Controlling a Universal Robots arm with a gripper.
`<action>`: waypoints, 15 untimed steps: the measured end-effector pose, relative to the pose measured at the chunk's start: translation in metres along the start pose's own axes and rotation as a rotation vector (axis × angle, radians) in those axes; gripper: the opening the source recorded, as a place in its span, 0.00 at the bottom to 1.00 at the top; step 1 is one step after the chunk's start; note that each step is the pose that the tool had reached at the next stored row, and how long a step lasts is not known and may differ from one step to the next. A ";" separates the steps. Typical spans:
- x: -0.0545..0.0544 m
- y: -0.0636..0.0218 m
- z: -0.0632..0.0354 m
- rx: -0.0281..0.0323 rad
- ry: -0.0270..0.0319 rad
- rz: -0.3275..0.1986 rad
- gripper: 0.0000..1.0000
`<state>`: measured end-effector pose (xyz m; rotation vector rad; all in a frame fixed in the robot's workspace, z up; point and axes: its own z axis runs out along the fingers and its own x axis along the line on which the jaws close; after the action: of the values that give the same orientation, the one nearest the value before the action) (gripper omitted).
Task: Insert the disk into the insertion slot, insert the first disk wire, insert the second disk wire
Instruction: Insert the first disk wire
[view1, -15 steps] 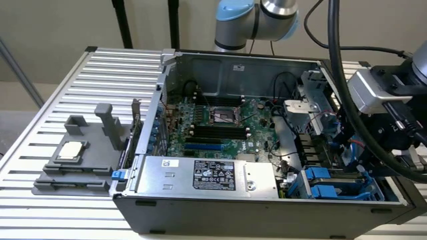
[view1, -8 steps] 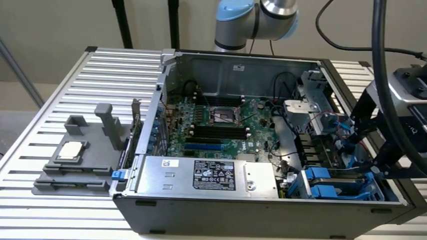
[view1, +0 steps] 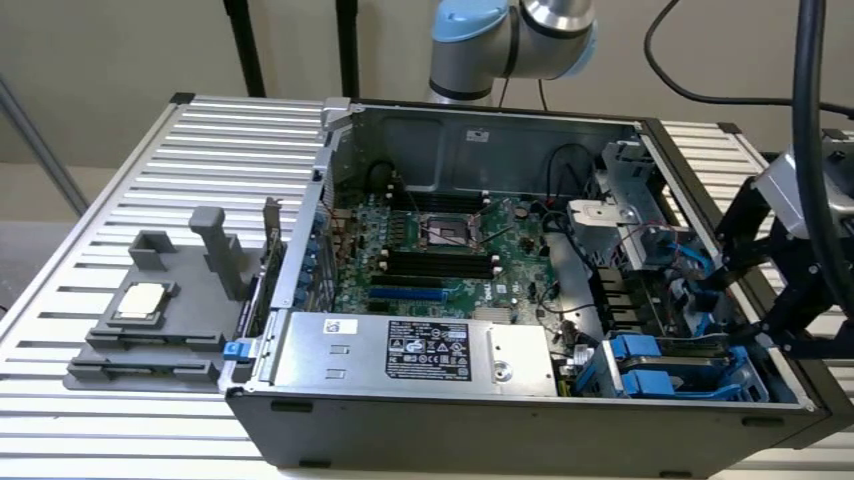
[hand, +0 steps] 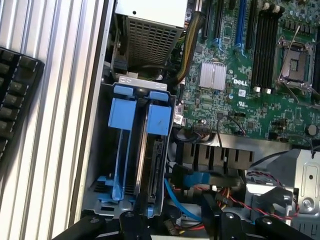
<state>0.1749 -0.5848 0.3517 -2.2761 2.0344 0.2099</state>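
The insertion slot (hand: 117, 150) is the dark bay with blue rails at the case's front corner (view1: 667, 365). A disk (hand: 154, 170) in a blue carrier stands on edge inside it, its dark connector edge facing up. A blue wire (hand: 185, 179) and a bundle of red, yellow and black wires (hand: 237, 200) lie beside the bay; I cannot tell whether either is plugged in. My gripper (hand: 160, 226) hovers above the bay, open, with nothing between its black fingers (hand: 92, 227). It hangs over the case's right wall in the exterior view (view1: 781, 300).
The open computer case (view1: 267, 400) lies on a slatted metal table (view1: 134, 180). Inside are the motherboard (view1: 441, 260) and a silver power supply box (view1: 414, 350). A grey fixture (view1: 160, 330) holding a small square chip (view1: 140, 300) stands on the exterior view's left. A black keyboard (hand: 15, 100) lies outside the case.
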 end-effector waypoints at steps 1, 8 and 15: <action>0.000 0.0017 0.0014 0.0000 -0.0008 0.000 0.55; -0.002 0.0217 0.0050 0.0004 -0.0058 -0.001 0.55; 0.005 0.0196 0.0030 -0.0032 -0.0248 -0.001 0.55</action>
<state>0.1559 -0.5918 0.3485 -2.2648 2.0223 0.2402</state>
